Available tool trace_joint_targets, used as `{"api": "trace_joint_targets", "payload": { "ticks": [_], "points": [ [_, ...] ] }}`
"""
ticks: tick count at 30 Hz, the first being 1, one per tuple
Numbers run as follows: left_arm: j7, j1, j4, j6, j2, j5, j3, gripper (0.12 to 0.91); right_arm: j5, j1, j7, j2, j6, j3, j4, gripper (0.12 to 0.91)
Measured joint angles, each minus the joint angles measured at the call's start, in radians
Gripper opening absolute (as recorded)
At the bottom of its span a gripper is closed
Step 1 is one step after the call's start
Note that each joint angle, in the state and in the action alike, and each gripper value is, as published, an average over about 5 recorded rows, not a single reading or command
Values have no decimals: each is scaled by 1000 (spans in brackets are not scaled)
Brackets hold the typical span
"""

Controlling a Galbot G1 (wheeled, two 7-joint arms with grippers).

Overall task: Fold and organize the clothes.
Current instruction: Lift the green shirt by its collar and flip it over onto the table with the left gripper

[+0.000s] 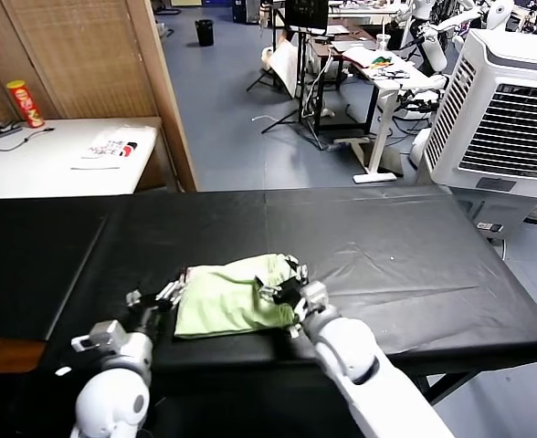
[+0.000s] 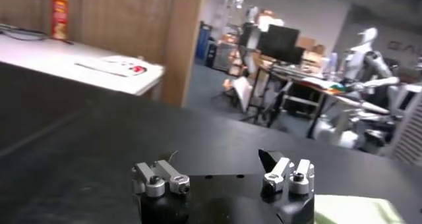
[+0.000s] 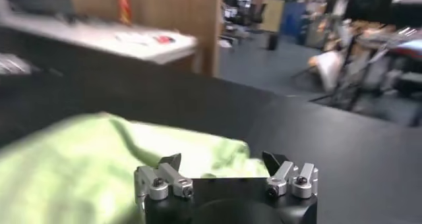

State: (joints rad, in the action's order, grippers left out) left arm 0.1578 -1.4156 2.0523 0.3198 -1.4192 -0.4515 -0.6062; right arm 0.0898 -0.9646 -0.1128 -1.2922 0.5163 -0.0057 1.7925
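The clothes are one pale lime-green shirt (image 1: pixel 227 299), lying folded into a small bundle near the front edge of the black table (image 1: pixel 387 255). My left gripper (image 1: pixel 156 294) stands open right at the bundle's left edge, holding nothing. In the left wrist view that gripper (image 2: pixel 221 161) spans bare black table, and a corner of the shirt (image 2: pixel 356 212) shows off to one side. My right gripper (image 1: pixel 284 281) hovers open at the bundle's right edge. The right wrist view has those open jaws (image 3: pixel 223 159) just over the green shirt (image 3: pixel 92 159), with no cloth between them.
A white side table (image 1: pixel 31 169) at the back left carries a red can (image 1: pixel 24 102) and a white printed flat item (image 1: pixel 113 146). A wooden partition (image 1: pixel 113 55) stands behind it. A white air cooler (image 1: pixel 510 109) stands at the right, with desks and tripods beyond.
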Motion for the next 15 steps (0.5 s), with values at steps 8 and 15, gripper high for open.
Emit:
{"api": "trace_joint_targets", "payload": {
  "ticks": [8, 15],
  "points": [
    [-15, -8, -35, -22, -28, -96, -20, 798, 6, -23, -14, -25, -66, 30, 10, 798],
    [-23, -22, -56, -42, -65, -211, -18, 798, 57, -70, 4, 11, -72, 72, 89, 798]
  ]
}}
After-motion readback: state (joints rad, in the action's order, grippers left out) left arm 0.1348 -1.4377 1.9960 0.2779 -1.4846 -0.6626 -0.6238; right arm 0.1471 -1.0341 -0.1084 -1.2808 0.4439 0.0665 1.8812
